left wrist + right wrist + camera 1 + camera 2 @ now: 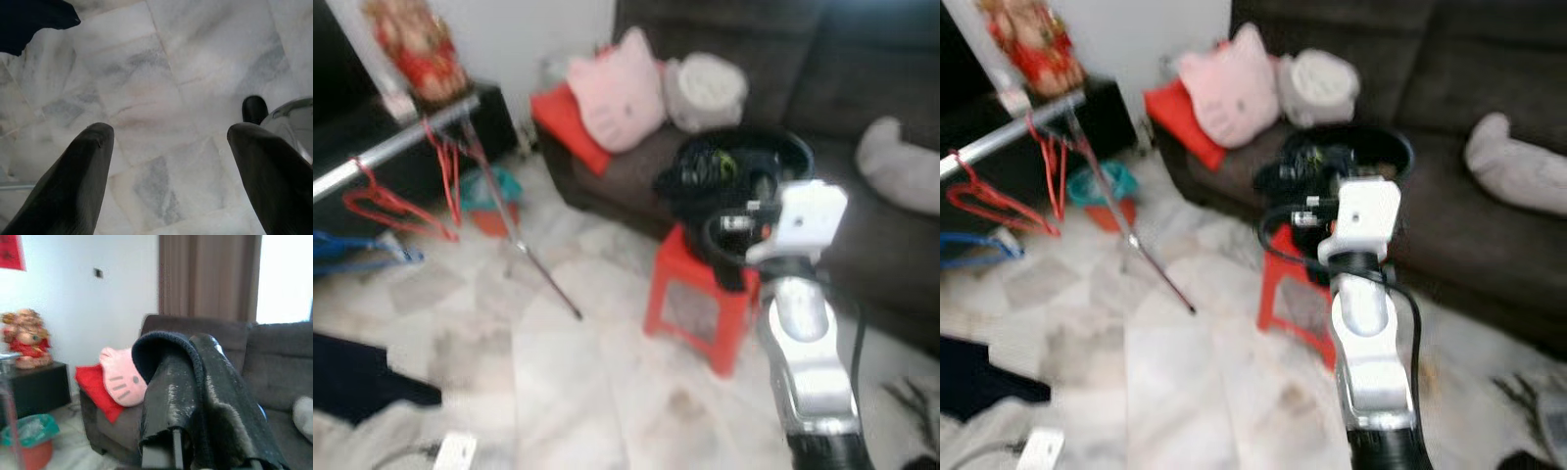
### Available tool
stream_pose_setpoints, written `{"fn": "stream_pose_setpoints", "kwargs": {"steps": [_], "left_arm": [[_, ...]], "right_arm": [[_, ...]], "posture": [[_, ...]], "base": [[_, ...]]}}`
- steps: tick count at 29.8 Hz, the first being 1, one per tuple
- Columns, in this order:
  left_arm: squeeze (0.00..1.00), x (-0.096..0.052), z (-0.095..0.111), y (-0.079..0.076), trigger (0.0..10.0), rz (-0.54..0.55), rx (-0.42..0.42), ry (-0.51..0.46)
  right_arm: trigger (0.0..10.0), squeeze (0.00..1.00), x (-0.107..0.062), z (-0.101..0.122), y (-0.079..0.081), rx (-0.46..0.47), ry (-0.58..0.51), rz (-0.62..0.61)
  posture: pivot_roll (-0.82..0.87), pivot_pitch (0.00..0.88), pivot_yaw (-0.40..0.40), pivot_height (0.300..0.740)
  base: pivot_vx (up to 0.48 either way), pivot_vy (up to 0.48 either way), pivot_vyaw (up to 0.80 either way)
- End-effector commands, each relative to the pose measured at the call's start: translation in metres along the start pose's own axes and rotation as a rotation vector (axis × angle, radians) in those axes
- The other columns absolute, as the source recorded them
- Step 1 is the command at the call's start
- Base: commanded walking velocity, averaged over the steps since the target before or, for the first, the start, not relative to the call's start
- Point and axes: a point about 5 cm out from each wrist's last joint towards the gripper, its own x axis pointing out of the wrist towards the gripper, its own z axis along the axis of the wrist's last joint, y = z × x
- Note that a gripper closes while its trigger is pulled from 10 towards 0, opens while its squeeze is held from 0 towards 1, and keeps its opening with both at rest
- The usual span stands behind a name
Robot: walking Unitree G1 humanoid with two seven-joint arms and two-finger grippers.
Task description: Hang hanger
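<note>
right gripper [195, 396] raised before the sofa [862, 88], fingers clenched on dark fabric, above a bucket [744, 162] on a red stool [700, 304]. left gripper [171, 161] hangs spread over marble floor [161, 83]. red hangers [396, 206] hang on the rail [391, 147].

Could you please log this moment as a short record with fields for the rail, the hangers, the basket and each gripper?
rail: metal clothes rail at the robot's left
hangers: red hangers on the rail
basket: black basket on a red stool before the sofa
right gripper: right gripper raised, shut on dark fabric
left gripper: left gripper open above the marble floor
</note>
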Motion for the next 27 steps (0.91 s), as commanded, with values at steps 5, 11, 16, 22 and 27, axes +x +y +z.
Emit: {"fn": "stream_pose_setpoints", "kwargs": {"steps": [5,11,16,22,27], "left_arm": [[0.0,-0.002,-0.008,0.0,10.0,0.009,-0.009,0.024],[0.0,-0.001,-0.005,-0.001,10.0,0.012,-0.011,0.015],[0.0,0.0,-0.004,-0.002,10.0,0.013,-0.01,0.01],[0.0,0.0,-0.003,-0.003,10.0,0.012,-0.013,0.008],[0.0,0.0,-0.003,-0.006,10.0,-0.005,-0.024,0.008]], "right_arm": [[10.0,0.0,0.004,0.011,0.001,-0.009,-0.058,0.009],[10.0,0.0,0.006,0.008,0.003,-0.002,-0.049,0.022],[10.0,0.0,0.002,-0.009,0.0,0.002,0.021,0.034],[10.0,0.0,-0.003,-0.028,-0.002,-0.018,0.103,0.064],[10.0,0.0,-0.012,-0.062,-0.019,-0.076,0.267,0.023]], "posture": [[-0.08,0.0,0.086,0.74],[-0.07,0.0,0.083,0.74],[-0.06,0.0,0.079,0.74],[-0.06,0.0,0.076,0.74],[-0.05,0.0,0.071,0.74]], "base": [[-0.422,0.0,0.0],[-0.285,0.0,0.0],[0.0,0.0,0.0],[0.0,0.0,0.0],[0.0,0.0,0.0]]}}
